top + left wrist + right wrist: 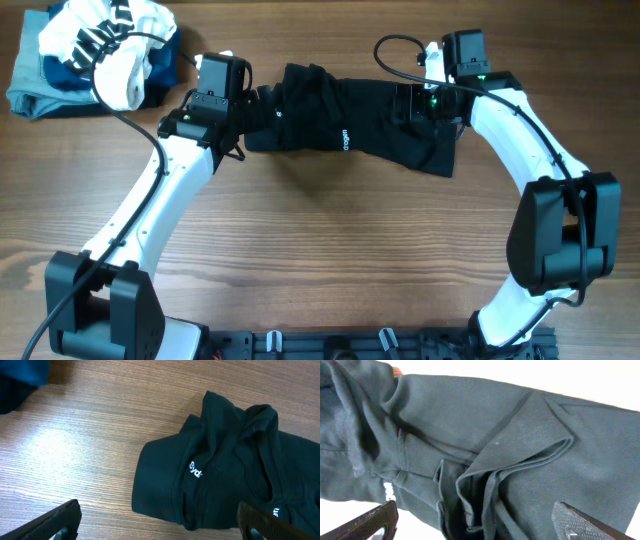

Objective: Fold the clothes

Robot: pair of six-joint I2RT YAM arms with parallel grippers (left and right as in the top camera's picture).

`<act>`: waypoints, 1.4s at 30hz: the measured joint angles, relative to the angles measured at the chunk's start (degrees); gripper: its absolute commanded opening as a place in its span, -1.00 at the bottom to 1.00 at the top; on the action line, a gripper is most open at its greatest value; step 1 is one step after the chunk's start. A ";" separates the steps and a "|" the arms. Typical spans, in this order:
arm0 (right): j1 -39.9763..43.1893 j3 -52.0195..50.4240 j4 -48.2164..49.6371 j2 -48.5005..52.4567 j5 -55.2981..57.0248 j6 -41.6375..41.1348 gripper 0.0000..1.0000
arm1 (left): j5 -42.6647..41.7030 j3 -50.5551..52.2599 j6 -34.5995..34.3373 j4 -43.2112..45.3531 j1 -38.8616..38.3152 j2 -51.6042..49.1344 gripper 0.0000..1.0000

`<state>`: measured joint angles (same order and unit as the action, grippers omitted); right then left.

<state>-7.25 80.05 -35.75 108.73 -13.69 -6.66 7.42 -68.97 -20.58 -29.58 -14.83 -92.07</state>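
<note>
Black T-shirt (310,110), white lettering (343,140), brown wood-grain table (330,260), blue garments (30,95)

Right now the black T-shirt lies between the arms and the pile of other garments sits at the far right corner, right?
No. The overhead view shows the black T-shirt between the left arm and right arm, but the pile of other garments at the far left corner.

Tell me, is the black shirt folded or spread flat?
Folded roughly: the black T-shirt lies as a narrow band, layers overlapping unevenly.
</note>
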 measured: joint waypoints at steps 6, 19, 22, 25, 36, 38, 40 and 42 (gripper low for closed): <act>0.00 0.04 -7.80 -1.40 -0.33 -0.22 0.94 | 0.00 0.00 -0.02 -0.20 0.00 0.00 0.99; 0.00 -8.35 -2.49 -2.12 0.76 -2.64 -0.68 | 0.02 0.00 0.00 -0.70 0.00 0.00 0.99; 0.00 -8.35 -1.38 -2.12 0.61 -3.26 -0.91 | 0.00 0.00 0.00 -0.72 0.00 0.00 0.99; -0.39 -8.35 -1.22 -2.14 -1.42 -3.67 -0.91 | 0.00 0.00 0.00 -0.74 0.00 0.00 0.99; -13.07 -8.22 1.97 -3.32 -3.87 -3.91 0.87 | 0.00 0.00 0.00 -0.79 0.00 0.00 1.00; -12.66 -7.87 2.03 -3.32 -3.21 -4.46 0.87 | 0.02 0.00 0.00 -0.83 0.00 0.00 1.00; -11.19 -6.56 2.21 -3.32 -1.68 -4.72 0.90 | 0.02 0.00 0.00 -0.83 0.00 0.00 1.00; -9.60 -5.75 3.02 -3.34 0.20 -4.98 0.90 | 0.02 0.00 0.00 -0.83 0.00 0.00 0.99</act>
<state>-16.84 74.30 -32.73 105.38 -13.50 -11.64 7.44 -68.97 -20.58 -30.41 -14.83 -92.07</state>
